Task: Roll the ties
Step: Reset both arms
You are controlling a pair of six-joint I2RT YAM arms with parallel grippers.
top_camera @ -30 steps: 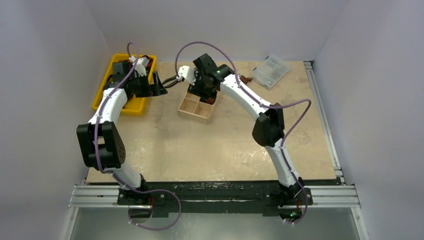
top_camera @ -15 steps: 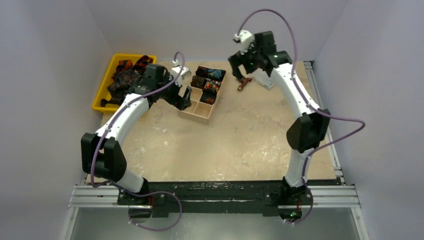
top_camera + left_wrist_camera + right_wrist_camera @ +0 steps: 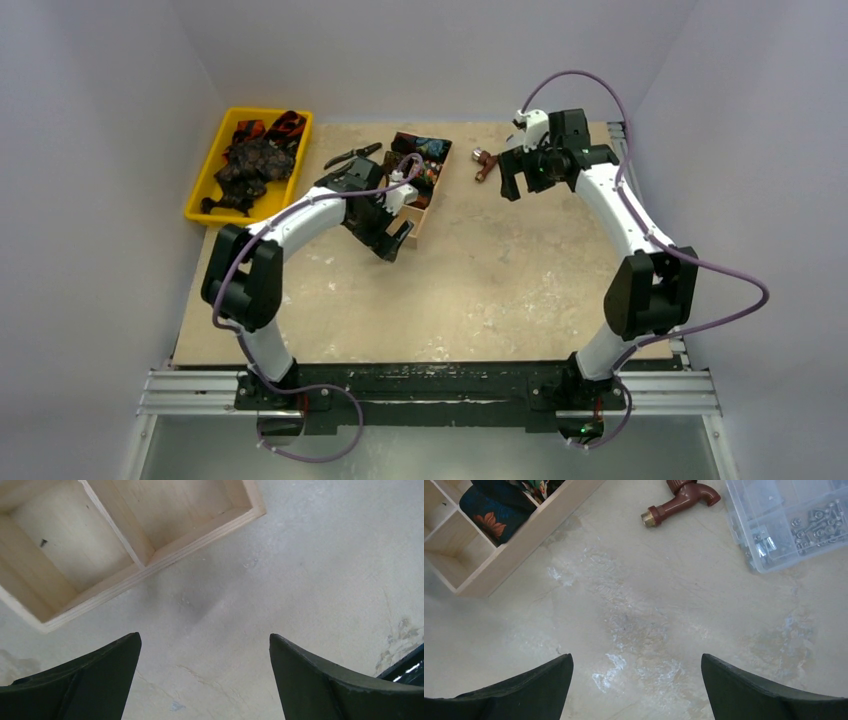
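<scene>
Gaping empty, the left gripper [image 3: 203, 637] is hovering beside the wooden compartment box [image 3: 150, 562] while the right gripper [image 3: 636, 656], equally spread, is hovering near rolled ties [image 3: 489, 515] and a brown tap [image 3: 681, 495].

In the top view the left arm [image 3: 310, 210] covers the near half of the wooden box [image 3: 441, 172], so we cannot see its near compartments there. In the left wrist view the box runs off the top and left edges. A dark speck [image 3: 43, 542] in its left compartment is too small for us to name, and a dark shape [image 3: 407, 662] well right of the box is cut by the frame's corner. In the right wrist view only parts of rolled ties show inside the box. Right of the box, the brown tap [image 3: 681, 495] and the clear organiser [image 3: 784, 525] are clipped by the frame edges. Left of the box in the top view, the ties [image 3: 250, 160] in the yellow tray [image 3: 262, 210] form a heap we cannot count.
</scene>
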